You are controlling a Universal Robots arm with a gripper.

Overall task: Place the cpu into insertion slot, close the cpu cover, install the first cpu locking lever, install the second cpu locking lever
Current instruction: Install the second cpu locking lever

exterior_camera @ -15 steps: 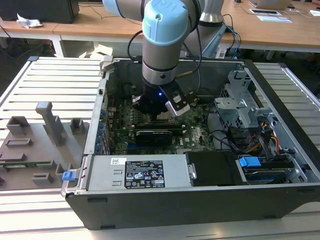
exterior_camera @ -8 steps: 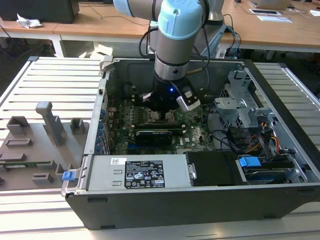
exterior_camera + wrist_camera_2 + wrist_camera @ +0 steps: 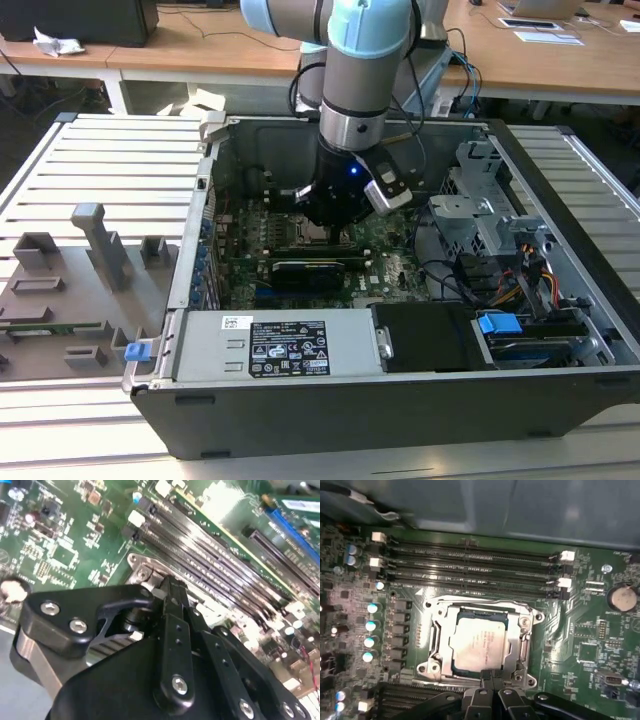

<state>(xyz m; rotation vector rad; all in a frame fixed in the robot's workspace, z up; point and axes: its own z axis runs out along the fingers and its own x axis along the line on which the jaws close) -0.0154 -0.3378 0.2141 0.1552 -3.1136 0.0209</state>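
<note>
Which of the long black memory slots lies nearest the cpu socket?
The memory slot running right along the edge of the cpu cover, on the side away from the end effector; the other slots lie further out.

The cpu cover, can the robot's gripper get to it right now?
Probably yes. In the first wrist view the gripper sits right at the edge of the cpu cover, which lies flat over the cpu, nothing between.

Pale slatted metal benches (image 3: pixel 110 170) fill the foreground in the exterior view. Behind them stand light wooden desks (image 3: pixel 560 70) with white frames and scattered papers (image 3: pixel 548 36).
</note>
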